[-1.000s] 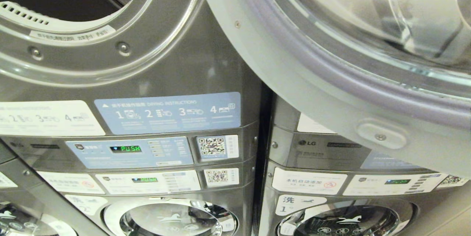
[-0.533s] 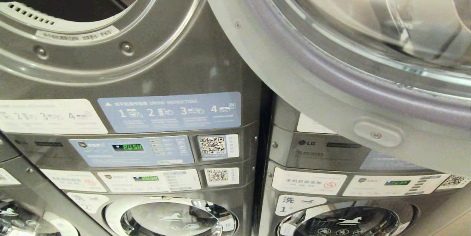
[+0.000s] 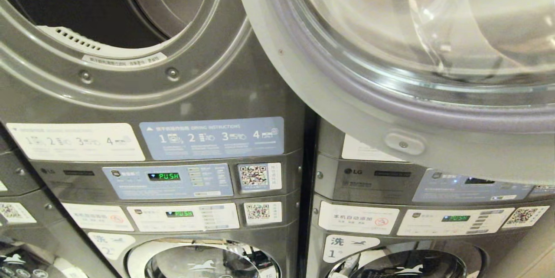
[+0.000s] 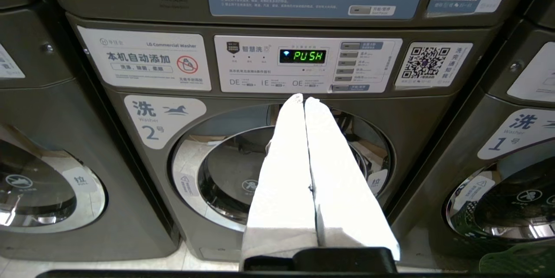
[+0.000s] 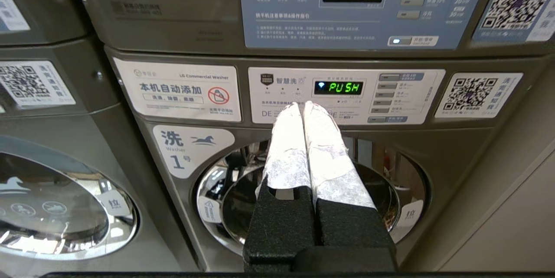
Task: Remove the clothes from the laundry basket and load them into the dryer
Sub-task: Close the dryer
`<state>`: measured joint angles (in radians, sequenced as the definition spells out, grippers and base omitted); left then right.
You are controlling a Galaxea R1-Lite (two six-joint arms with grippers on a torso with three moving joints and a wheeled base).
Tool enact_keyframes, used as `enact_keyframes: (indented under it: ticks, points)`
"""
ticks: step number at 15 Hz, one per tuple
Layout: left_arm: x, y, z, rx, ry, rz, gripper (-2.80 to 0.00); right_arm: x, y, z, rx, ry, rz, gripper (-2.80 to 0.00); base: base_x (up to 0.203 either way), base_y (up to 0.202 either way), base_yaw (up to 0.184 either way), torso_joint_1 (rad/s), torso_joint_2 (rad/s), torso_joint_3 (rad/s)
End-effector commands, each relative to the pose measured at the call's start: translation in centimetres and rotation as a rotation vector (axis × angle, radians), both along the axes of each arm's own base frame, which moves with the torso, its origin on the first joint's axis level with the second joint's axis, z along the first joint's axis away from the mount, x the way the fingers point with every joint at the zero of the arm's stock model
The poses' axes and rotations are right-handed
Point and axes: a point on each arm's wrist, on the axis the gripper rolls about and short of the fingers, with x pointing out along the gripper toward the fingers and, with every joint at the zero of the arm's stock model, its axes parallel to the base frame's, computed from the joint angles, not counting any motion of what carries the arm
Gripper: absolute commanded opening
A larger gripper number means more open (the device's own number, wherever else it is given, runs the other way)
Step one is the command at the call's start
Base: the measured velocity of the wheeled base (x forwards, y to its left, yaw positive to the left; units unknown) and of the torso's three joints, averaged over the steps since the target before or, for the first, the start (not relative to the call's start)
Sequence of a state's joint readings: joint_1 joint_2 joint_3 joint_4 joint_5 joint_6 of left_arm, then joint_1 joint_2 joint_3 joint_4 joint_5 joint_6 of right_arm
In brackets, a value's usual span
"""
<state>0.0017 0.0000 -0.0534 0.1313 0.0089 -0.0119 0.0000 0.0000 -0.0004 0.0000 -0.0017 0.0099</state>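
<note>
The dryer's drum opening (image 3: 108,4) gapes dark at the upper left of the head view, above the washer marked 2. Its round glass door (image 3: 329,96) hangs swung open to the right and fills the upper right. A corner of the dark green laundry basket (image 4: 520,263) with round holes shows low on the floor, before the washer marked 1. No clothes are in view. My left gripper (image 4: 303,98) is shut and empty, pointing at the washer marked 2. My right gripper (image 5: 303,104) is shut and empty, facing the washer marked 1. Neither arm appears in the head view.
Control panels reading PUSH (image 3: 163,176) run under the dryers. The closed chrome-rimmed door of washer 2 (image 4: 195,169) and that of washer 1 (image 5: 212,191) sit low. A third stack stands on the left (image 4: 39,139). A pale wall (image 5: 511,217) bounds the right.
The whole head view has shifted: more of the dark drum opening and of the glass door now shows, and the panels sit lower and further right. No thing has moved.
</note>
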Motion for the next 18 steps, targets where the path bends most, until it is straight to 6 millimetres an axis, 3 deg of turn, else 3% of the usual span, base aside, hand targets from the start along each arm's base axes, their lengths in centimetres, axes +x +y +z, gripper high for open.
enact_keyframes:
  ticks: [1,16,18]
  points:
    - [0.0,0.0,0.0,0.000,0.000,0.000,-2.80,0.0,0.0,0.0,0.000,0.002,0.000,-2.80,0.000,0.000,0.000,0.006,-0.01,0.195]
    - [0.0,0.0,0.0,-0.002,-0.001,0.002,-2.80,0.0,0.0,0.0,-0.021,0.005,0.005,-2.80,0.000,0.000,0.000,0.001,0.00,0.202]
    - [0.0,0.0,0.0,-0.002,-0.001,0.000,-2.80,-0.4,0.0,1.9,-0.032,-0.047,0.004,-2.80,0.000,0.000,0.000,0.003,0.00,0.110]
